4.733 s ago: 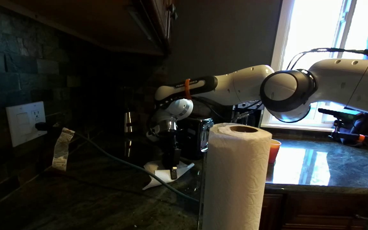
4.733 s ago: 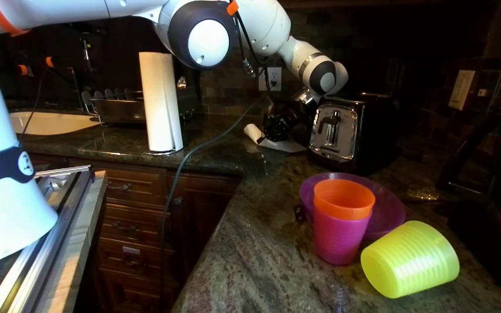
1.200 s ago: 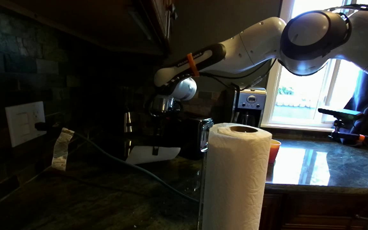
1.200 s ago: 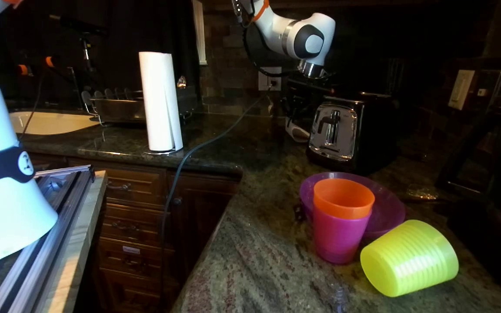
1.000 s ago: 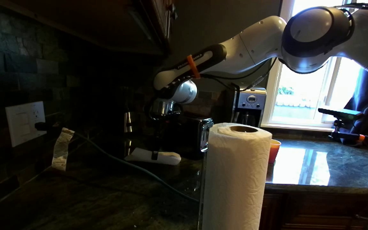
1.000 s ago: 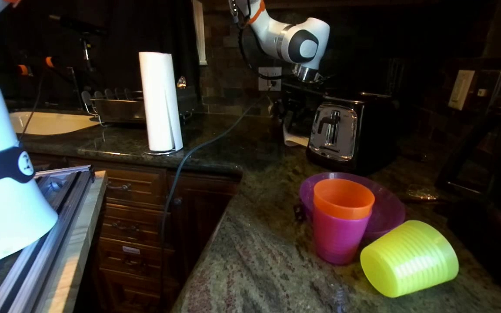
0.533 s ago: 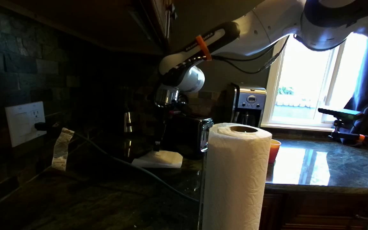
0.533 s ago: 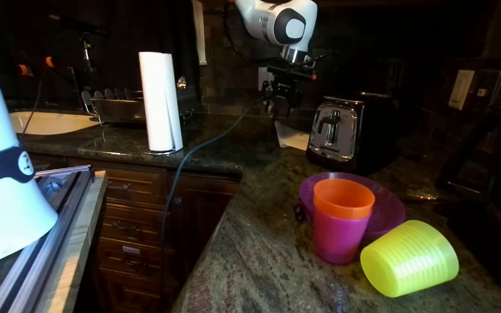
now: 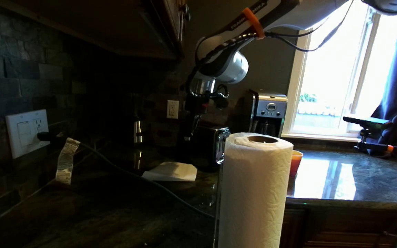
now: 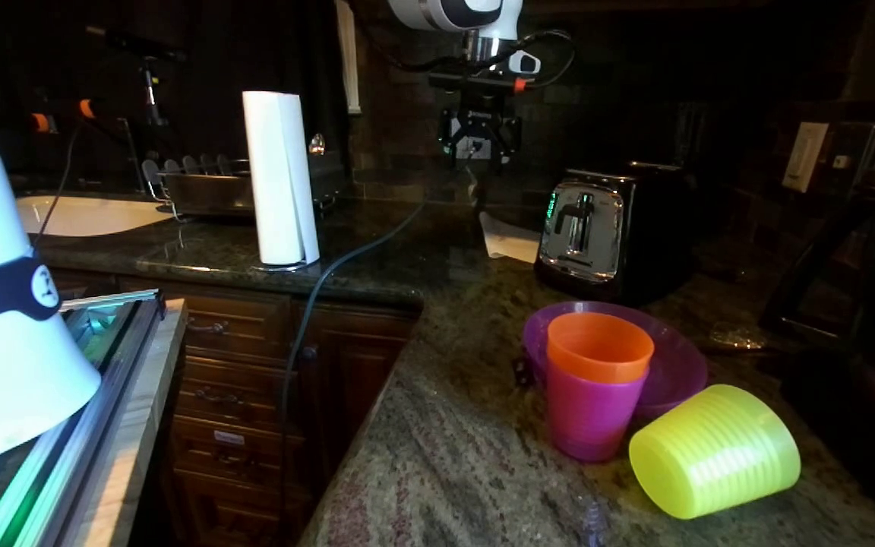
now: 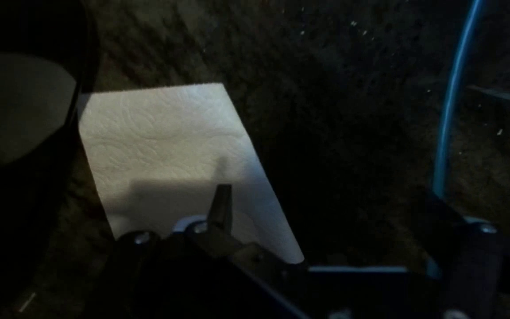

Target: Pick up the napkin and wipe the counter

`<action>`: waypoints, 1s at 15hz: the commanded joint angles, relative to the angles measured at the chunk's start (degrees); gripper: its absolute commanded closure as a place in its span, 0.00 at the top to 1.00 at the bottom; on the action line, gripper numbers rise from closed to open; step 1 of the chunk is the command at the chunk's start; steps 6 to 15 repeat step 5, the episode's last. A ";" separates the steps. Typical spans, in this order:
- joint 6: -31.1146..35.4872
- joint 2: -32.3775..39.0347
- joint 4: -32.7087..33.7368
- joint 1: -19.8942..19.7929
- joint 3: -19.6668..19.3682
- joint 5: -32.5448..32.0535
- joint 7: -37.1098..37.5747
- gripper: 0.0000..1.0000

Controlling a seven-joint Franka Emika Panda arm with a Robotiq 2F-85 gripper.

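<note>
Counter (image 10: 437, 441): surface to be wiped; its front edge turns an inner corner apart from the napkin (image 10: 510, 241). Step in hand, as judged: the close of a wipe, though a pause ahead of a grasp cannot be excluded.
Toaster (image 10: 608, 228): stands just beside the napkin and bounds that side; a sweep toward it has little room.
Paper towel roll (image 10: 280, 178): upright near the front edge in an exterior view, well apart from the napkin.
Claw (image 10: 477, 156): hangs above the counter near the napkin, jaws well parted, holding nothing. Next move, as judged: lift away if the wiping is finished; otherwise descend, clench on the napkin and sweep away from the toaster.
Napkin: spread on the counter; one corner reaches the toaster's side in the wrist view, contact uncertain.
Cord (image 11: 449, 95): crosses the counter on the side opposite the toaster; between it and the napkin lies apparent room for a stroke.
Pale specks (image 11: 499, 132): scattered near the cord.
</note>
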 commanded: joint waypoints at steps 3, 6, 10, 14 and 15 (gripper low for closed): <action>-0.08 -1.29 -0.74 0.42 -0.35 0.10 0.25 1.00; -0.08 -0.60 -0.27 0.38 -0.33 0.09 0.22 1.00; -0.08 -0.60 -0.27 0.38 -0.33 0.09 0.22 1.00; -0.08 -0.60 -0.27 0.38 -0.33 0.09 0.22 1.00; -0.08 -0.60 -0.27 0.38 -0.33 0.09 0.22 1.00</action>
